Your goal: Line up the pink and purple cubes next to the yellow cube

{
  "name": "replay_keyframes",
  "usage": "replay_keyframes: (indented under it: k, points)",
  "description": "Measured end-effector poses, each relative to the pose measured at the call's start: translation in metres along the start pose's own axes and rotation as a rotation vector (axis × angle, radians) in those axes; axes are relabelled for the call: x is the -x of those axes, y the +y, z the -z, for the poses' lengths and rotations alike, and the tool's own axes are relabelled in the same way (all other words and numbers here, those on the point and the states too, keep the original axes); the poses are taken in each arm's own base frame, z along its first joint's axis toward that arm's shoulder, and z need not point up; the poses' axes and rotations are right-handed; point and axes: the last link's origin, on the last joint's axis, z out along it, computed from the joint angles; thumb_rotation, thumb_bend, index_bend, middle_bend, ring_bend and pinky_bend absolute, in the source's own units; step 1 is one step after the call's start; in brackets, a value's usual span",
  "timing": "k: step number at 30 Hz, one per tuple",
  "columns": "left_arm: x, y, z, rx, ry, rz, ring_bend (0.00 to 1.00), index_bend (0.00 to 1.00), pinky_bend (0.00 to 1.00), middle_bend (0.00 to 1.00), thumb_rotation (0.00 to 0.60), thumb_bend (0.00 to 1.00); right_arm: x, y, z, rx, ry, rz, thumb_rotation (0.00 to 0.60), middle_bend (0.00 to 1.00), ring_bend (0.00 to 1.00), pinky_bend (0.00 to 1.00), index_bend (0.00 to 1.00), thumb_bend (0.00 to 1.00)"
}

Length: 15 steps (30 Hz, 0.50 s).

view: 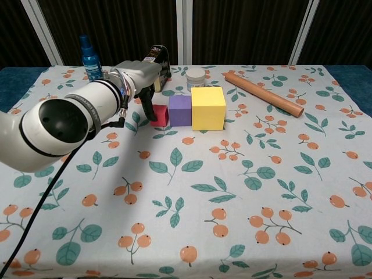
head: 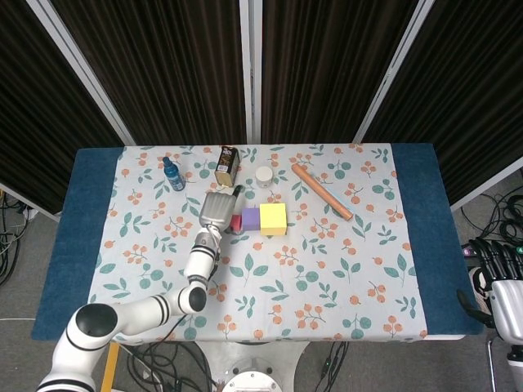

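Chest view is showing the left hand pressing its fingers against the pink cube, seating it beside the purple cube and yellow cube. Those fingers are merely pushing, not gripping. The right hand is hanging off-table, fingers open, holding nothing.

**Colours on the tabletop right now**

The left hand is silver-grey with dark fingers, on a white arm with black bands. Touching its fingers is the pink cube, more of a deep reddish pink really. Just past that, the purple cube, then the bright yellow cube. Behind the hand there's a blue bottle, a dark can with a gold label and a small white jar. Further off, a salmon-orange rod. The tablecloth is white with teal leaves and orange berries; the tabletop edges show dark blue.
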Motion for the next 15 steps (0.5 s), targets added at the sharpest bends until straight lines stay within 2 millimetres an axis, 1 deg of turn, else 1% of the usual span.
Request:
replay_keyframes:
  k: [15]
  points:
    - [0.0001, 0.0074, -0.0026, -0.003, 0.001, 0.014, 0.83, 0.15, 0.88, 0.83, 0.600, 0.04, -0.0022, 0.0016, 0.0029, 0.008, 0.004, 0.005, 0.600, 0.01, 0.00, 0.02, 0.00, 0.23]
